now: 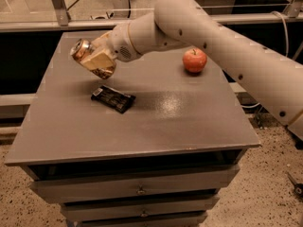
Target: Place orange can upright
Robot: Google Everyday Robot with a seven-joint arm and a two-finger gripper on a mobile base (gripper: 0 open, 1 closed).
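The orange can is held in the air above the left back part of the grey table. It is tilted, with its silver top pointing up and to the left. My gripper is shut on the orange can, its cream fingers clamped across the can's body. The arm reaches in from the right and crosses over the table's back. The can hangs just above and behind the black packet.
A flat black rectangular packet lies on the table below the can. A red apple stands at the back right. The table has drawers at its front. A rail and glass run behind the table.
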